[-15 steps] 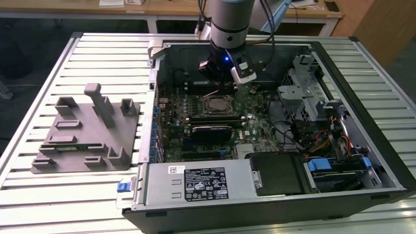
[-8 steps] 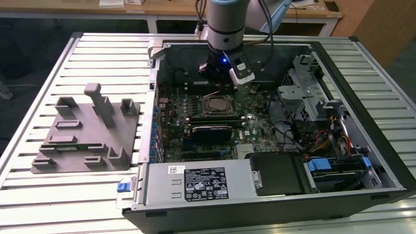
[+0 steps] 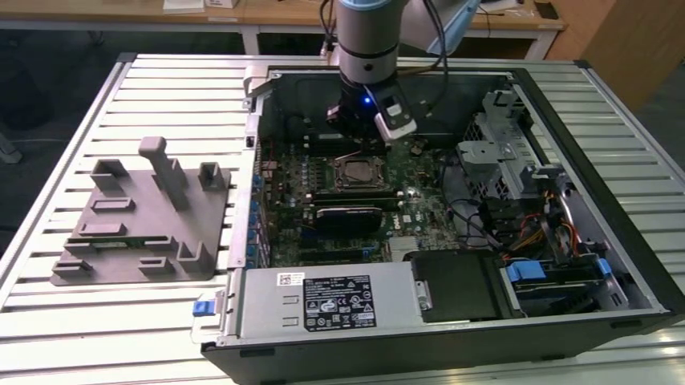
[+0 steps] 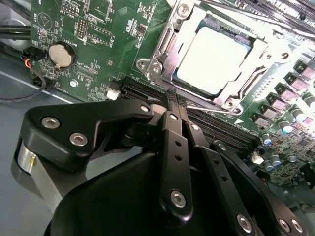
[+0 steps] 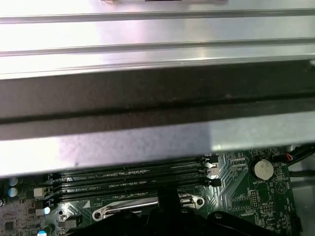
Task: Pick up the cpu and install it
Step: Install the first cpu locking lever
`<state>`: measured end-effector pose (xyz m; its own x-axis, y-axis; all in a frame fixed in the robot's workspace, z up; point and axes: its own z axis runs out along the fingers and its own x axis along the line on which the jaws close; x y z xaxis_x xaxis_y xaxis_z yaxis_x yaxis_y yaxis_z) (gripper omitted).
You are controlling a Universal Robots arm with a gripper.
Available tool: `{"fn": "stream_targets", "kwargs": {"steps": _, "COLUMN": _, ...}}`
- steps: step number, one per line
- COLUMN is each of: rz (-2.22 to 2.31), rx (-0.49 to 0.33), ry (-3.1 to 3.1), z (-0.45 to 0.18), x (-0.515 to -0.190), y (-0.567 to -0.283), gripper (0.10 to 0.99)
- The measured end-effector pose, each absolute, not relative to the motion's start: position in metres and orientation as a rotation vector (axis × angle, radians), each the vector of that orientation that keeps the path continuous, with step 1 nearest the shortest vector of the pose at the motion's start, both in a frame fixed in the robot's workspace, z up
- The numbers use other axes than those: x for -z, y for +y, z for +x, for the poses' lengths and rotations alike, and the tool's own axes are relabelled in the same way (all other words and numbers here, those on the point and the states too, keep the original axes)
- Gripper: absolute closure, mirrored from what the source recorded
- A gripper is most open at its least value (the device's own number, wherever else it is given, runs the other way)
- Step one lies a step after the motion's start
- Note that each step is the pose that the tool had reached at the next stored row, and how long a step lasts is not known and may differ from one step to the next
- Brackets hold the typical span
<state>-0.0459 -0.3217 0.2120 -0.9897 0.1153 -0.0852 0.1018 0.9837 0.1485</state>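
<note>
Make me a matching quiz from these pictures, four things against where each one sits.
Things:
1. cpu
2. claw
3. grey fixture
4. coin cell

Places:
A. on the slatted table, outside the case
B. in the socket on the motherboard
C. above the memory slots beside the socket
D. round holder on the green board

Pairs: 1-B, 2-C, 3-A, 4-D

Claw (image 4: 173, 105) linkage hides part of the socket in the first wrist view.
</note>
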Motion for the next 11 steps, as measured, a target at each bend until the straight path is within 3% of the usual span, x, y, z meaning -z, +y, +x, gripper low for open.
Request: {"fn": "stream_targets", "kwargs": {"steps": 11, "rz": 0.258, "rx": -0.185, "ry": 3.024, "z": -0.0459, "x": -0.2089, "y": -0.3149, "gripper": 0.980}}
